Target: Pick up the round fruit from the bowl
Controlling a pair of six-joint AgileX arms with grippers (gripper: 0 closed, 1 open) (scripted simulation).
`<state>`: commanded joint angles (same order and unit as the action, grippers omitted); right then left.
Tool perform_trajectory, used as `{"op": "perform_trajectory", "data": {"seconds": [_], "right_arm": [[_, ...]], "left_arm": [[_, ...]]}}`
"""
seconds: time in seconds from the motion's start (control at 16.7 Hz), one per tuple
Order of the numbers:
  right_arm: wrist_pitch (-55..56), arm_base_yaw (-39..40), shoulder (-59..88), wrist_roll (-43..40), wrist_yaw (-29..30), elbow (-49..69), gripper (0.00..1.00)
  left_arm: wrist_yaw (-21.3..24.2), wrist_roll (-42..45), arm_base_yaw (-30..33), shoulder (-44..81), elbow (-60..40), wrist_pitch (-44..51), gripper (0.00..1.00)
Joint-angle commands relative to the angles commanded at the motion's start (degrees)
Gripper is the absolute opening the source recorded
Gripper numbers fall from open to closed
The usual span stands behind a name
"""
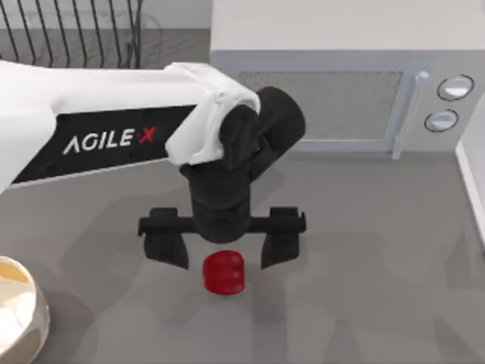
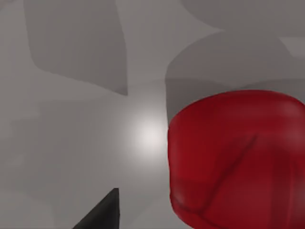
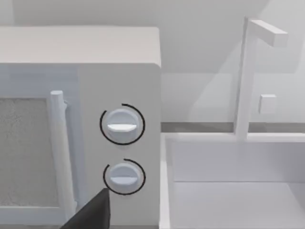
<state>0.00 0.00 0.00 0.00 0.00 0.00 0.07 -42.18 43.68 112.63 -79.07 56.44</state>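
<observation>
Overhead, top view: the left arm is reaching in from the table's left edge toward its middle, and the left gripper (image 1: pixel 224 246) is hanging fingers-down with its jaws spread wide, gripping nothing.
Fruit, top view: the red round fruit (image 1: pixel 223 273) is lying on the bare grey table (image 1: pixel 379 288), between the two fingertips and slightly toward the front edge; whether either finger is touching it I cannot tell.
Bowl, top view: a cream bowl (image 1: pixel 19 322) is sitting at the front-left corner, well apart from the fruit; what is showing of its inside is pale, and I am seeing no fruit in it.
Why so, top view: the wide jaws straddling the fruit are fitting either a grip about to close or a fruit just let go onto the table, so I am judging no further.
Back edge, top view: a white microwave (image 1: pixel 333 91) is standing with its door shut, and a dark wire rack (image 1: pixel 76 34) is sitting at the back-left corner.
Left wrist view: the red fruit is looming close against the grey table, with one dark fingertip (image 2: pixel 102 214) off to its side and apart from it.
Right wrist view: the right arm is parked facing the microwave's two knobs (image 3: pixel 122 125) and a white sink (image 3: pixel 233 181) with its faucet (image 3: pixel 248 71); the right gripper (image 3: pixel 90 214) is showing one dark fingertip.
</observation>
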Motion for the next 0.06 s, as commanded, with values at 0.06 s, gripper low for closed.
{"op": "perform_trajectory", "data": {"seconds": [0.06], "right_arm": [[0.0,0.0,0.0,0.0,0.0,0.0,1.00]], "left_arm": [[0.0,0.0,0.0,0.0,0.0,0.0,1.00]]}}
